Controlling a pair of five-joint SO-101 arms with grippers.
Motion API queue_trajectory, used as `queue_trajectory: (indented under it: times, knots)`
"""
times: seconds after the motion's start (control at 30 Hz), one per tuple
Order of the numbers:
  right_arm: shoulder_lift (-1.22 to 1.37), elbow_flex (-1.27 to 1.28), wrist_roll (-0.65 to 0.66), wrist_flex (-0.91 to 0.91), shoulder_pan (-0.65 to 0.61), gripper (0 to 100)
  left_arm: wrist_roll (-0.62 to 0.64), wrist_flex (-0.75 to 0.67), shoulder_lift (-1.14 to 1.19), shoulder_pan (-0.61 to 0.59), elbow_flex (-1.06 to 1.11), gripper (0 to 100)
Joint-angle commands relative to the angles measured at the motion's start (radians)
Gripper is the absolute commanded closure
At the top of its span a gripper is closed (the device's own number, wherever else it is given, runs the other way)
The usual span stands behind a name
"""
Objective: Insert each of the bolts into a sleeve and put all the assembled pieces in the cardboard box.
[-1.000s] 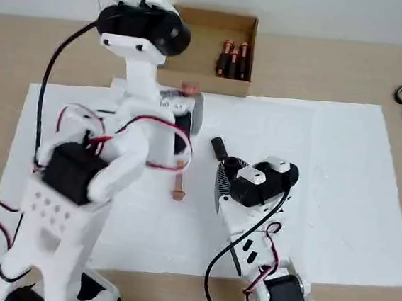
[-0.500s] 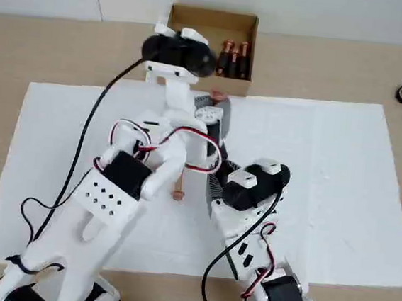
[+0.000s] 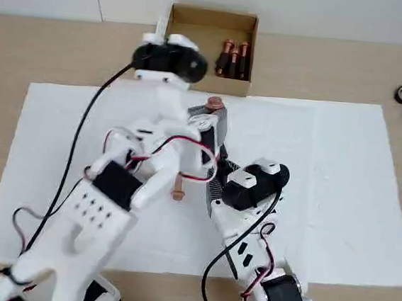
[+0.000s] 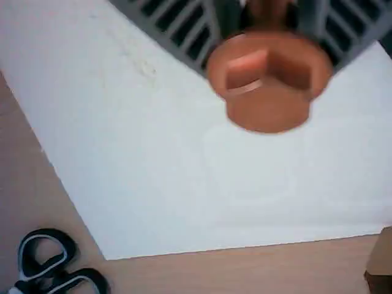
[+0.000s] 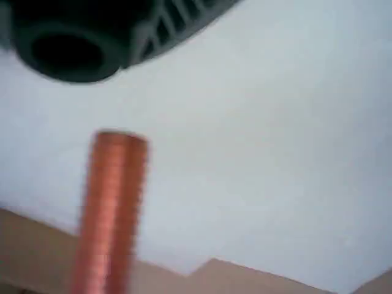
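Left gripper point(image 4: 269, 13) grasps a bolt point(image 4: 267, 79) beside the box point(image 3: 199, 21).
Right gripper point(image 5: 104, 33) holds a sleeve point(image 5: 58, 50); a second bolt point(image 3: 177, 189) lies on the sheet point(image 3: 327, 170); assembled pieces point(image 3: 234, 60) sit in the box.

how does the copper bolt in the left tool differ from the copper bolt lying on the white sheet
The copper bolt in the left tool is gripped above the white sheet; the loose copper bolt lies flat on it. The held bolt's head shows fully; the loose one is partly hidden by the left arm. Both are copper-coloured.
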Motion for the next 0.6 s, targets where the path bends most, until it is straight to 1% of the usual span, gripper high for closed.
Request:
queue_trajectory:
  times: [0.0,0.23,0.43,0.57]
  knots:
    - [-0.007,0.008,-0.011,0.002,0.001,99.5,0.006,-0.006,-0.083,0.008,0.038,99]
    - [-0.007,0.008,-0.011,0.002,0.001,99.5,0.008,-0.152,-0.087,0.020,0.143,99]
    - [-0.007,0.008,-0.011,0.004,0.001,99.5,0.006,-0.204,-0.087,0.020,0.151,99]
    - [-0.007,0.008,-0.011,0.004,0.001,99.5,0.006,-0.206,-0.087,0.025,0.148,99]
